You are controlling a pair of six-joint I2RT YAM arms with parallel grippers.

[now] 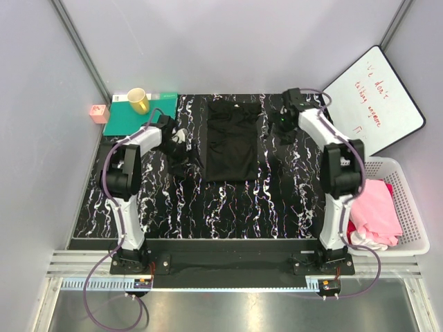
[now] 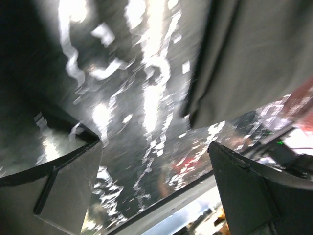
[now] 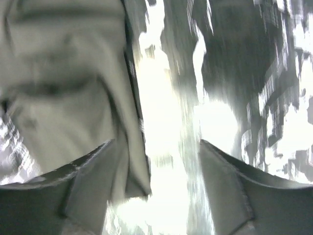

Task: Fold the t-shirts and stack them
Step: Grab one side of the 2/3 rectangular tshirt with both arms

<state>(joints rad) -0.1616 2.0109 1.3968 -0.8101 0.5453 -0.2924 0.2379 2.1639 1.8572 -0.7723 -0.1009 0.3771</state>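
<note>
Black shirt point(image 1: 232, 142) lies mid table point(image 1: 277, 200), narrowed to a strip. Left claw point(image 2: 154, 147) and right claw point(image 3: 159, 142) flank it, both spread, pinching nothing. Folding looks half done; next call is grabbing one end to double it over. Pink shirt point(image 1: 377, 207) sits in the basket point(image 1: 410, 176).

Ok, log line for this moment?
black t-shirt folded narrow, flat on table | left jaws: open, empty, beside its left edge | right jaws: open, empty, near its far right corner | pink t-shirt in basket
</note>
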